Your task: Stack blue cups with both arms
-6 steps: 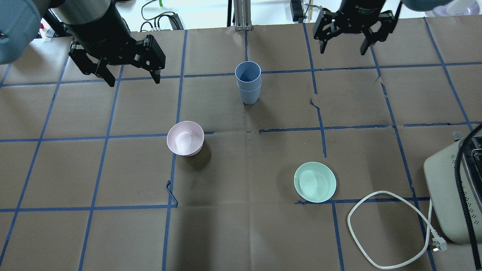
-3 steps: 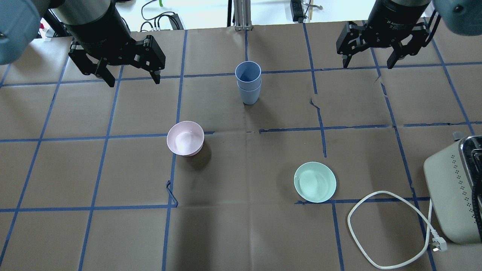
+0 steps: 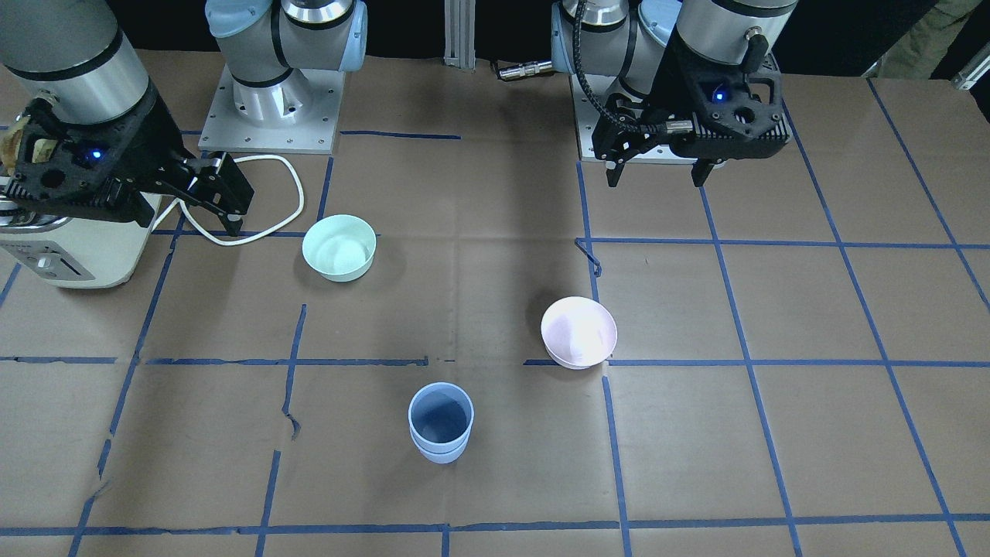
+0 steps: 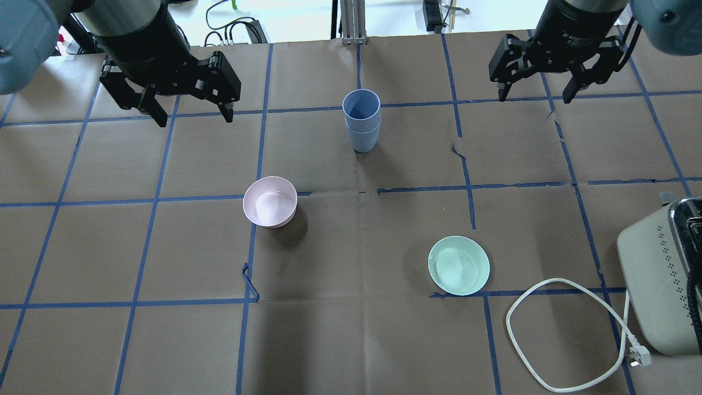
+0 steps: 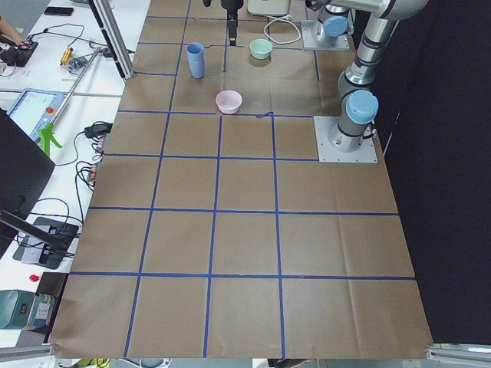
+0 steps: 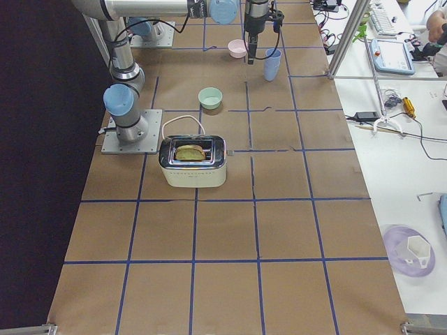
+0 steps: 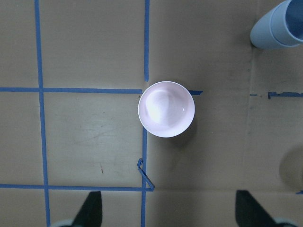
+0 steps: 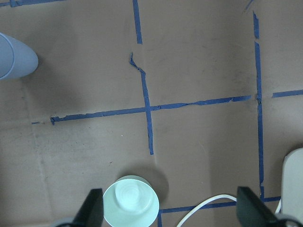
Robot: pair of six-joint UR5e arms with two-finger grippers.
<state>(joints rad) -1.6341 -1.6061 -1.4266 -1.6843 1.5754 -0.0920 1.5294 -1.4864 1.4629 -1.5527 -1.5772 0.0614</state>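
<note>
The two blue cups (image 4: 361, 123) stand nested one inside the other, upright, at the table's far middle; they also show in the front-facing view (image 3: 440, 422), at the top right corner of the left wrist view (image 7: 279, 26) and at the left edge of the right wrist view (image 8: 14, 56). My left gripper (image 4: 194, 118) is open and empty, raised well to the left of the cups. My right gripper (image 4: 535, 97) is open and empty, raised well to the right of them. The wrist views show each gripper's fingertips (image 7: 92, 208) (image 8: 248, 208) wide apart with nothing between them.
A pale pink bowl (image 4: 270, 201) sits left of centre, and a mint-green bowl (image 4: 458, 265) sits right of centre nearer the robot. A cream toaster (image 4: 663, 285) with a looped white cable (image 4: 565, 329) stands at the near right edge.
My right gripper moved to the right and a little nearer a second ago, then stayed almost still. My left gripper and the stacked cups have not moved.
</note>
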